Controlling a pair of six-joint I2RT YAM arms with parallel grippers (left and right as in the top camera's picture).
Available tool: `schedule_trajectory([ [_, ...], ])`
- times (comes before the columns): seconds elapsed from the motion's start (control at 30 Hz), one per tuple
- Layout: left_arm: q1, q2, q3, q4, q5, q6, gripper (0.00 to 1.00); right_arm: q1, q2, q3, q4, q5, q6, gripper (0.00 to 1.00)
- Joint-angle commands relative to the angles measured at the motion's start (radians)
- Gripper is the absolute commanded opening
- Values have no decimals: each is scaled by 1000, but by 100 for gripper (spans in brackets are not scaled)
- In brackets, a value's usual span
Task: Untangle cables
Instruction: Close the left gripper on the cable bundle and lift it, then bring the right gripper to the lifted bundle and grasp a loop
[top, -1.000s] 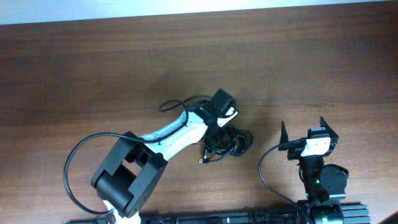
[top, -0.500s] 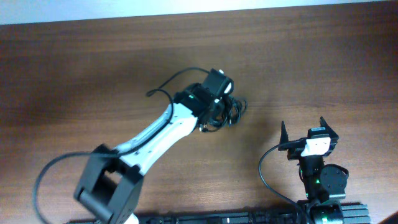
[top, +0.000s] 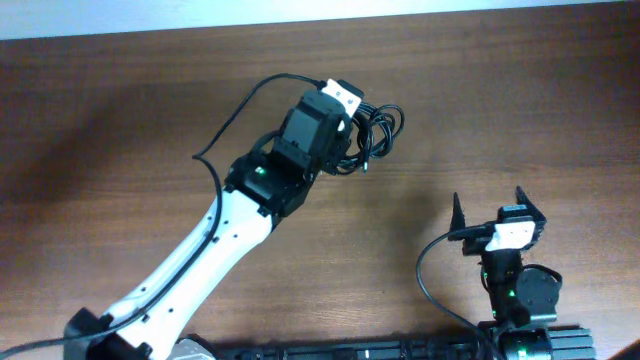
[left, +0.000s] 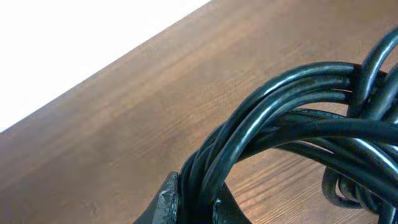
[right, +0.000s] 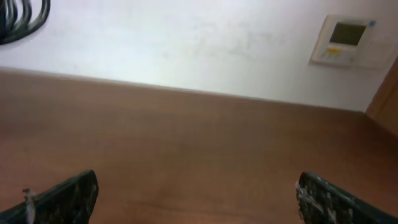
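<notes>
The cables (top: 375, 135) are a bundle of thin black cords looped together, held up over the far middle of the table. My left arm's own cable trails left from the gripper. My left gripper (top: 348, 125) is shut on the bundle; in the left wrist view the fingers (left: 196, 202) pinch several strands of the cables (left: 298, 118) above the wood. My right gripper (top: 492, 207) is open and empty at the near right, fingers spread wide (right: 193, 199). A bit of the cables shows at the top left of the right wrist view (right: 22, 18).
The brown wooden table (top: 520, 110) runs to a white wall at the far edge. A thicker black arm cable (top: 425, 285) loops by the right arm's base. A wall panel (right: 345, 40) shows in the right wrist view.
My left arm has stretched out and lifted the cable bundle from the table's middle toward the far edge. The arm's own cable trails along. The right arm has not moved.
</notes>
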Motion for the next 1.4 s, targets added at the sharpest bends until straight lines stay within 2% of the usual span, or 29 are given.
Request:
schedule_trajectory([
  [0.0, 3, -61, 29, 26, 73, -16, 0, -6, -6, -4, 70, 11, 238, 100],
  [0.1, 3, -71, 29, 42, 128, -15, 0, -6, -6, 11, 79, -22, 387, 100],
  [0.2, 6, -74, 29, 55, 158, -1, 0, -6, -6, 44, 70, -103, 388, 100],
  [0.4, 9, -74, 29, 60, 243, 16, 0, -6, 57, 244, -134, -125, 398, 100],
  [0.63, 8, -74, 29, 66, 445, 227, 0, -6, 315, 493, -312, -225, 398, 100],
  [0.8, 8, -74, 29, 77, 452, 367, 0, -6, 531, 649, -340, -475, 397, 100],
  [0.93, 8, -74, 29, 82, 452, 534, 0, -6, 655, 706, -341, -628, 383, 99],
  [1.1, 8, -74, 29, 129, 491, 541, 0, -6, 763, 726, -317, -740, 375, 99],
  [1.37, 8, -87, 29, 181, 582, 541, 0, -6, 785, 732, -277, -801, 355, 99],
])
